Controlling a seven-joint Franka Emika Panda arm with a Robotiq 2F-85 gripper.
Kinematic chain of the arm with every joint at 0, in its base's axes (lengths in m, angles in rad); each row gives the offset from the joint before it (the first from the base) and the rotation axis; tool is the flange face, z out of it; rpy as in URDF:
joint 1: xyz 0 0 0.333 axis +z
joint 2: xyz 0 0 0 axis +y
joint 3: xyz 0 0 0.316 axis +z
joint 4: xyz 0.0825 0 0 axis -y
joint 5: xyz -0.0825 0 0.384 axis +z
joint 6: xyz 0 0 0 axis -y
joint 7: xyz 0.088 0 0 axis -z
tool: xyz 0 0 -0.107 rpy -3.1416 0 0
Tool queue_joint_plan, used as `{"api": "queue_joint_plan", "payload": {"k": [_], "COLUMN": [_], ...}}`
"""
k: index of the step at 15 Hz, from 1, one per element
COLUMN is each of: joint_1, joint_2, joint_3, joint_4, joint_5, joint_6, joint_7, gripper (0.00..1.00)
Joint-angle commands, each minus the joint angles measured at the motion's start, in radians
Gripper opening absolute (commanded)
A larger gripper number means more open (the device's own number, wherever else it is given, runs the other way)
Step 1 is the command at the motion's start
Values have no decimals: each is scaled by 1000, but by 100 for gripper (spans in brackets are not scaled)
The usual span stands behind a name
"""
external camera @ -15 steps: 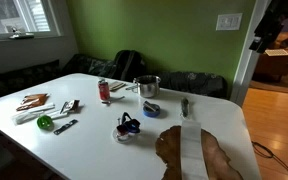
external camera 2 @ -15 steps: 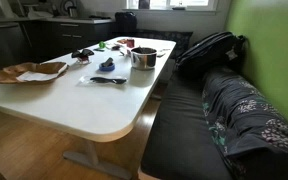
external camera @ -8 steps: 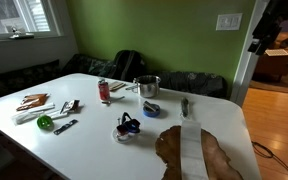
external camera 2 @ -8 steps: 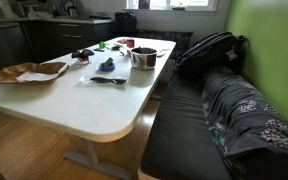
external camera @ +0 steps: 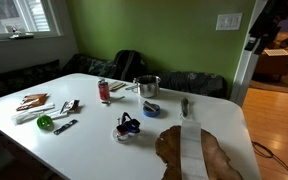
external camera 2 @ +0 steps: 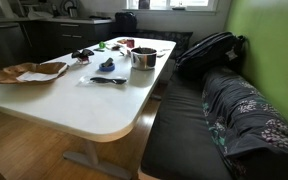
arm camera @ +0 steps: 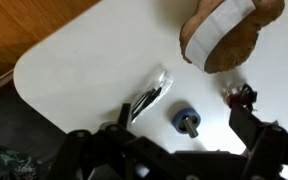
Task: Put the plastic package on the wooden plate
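Observation:
The plastic package [arm camera: 149, 97] is a narrow clear packet with dark contents, lying flat on the white table. It also shows in both exterior views [external camera: 184, 105] [external camera 2: 109, 80]. The wooden plate [arm camera: 234, 45] is a dark-brown slab with a pale strip. It lies apart from the package and shows in both exterior views [external camera: 216, 160] [external camera 2: 24, 72]. My gripper [arm camera: 180, 128] is open and empty. It hangs high above the table, off to the side of the package and a blue cap. In an exterior view the arm [external camera: 266, 25] is a dark shape at the top right.
A small blue round cap [arm camera: 186, 120] sits right beside the package. A metal pot [external camera: 147, 86], a red can [external camera: 104, 90], a white dish with a blue-black object [external camera: 127, 127] and packets [external camera: 32, 102] stand further along the table. A cushioned bench [external camera 2: 224, 120] runs along one side.

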Motion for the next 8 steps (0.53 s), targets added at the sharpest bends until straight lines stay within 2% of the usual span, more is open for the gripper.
{"api": "queue_joint_plan", "payload": {"k": [1,4,6,8], "joint_1": [11,20,-13,-77], "joint_2": [119,271,394,513], "joint_3": [37,76,130,189], "joint_4": [18,54,74,111], "joint_5": [109,168,146,91], "joint_6": [242,509,671,772], "joint_7": [97,192,300,428], "gripper": [100,100,100,100]}}
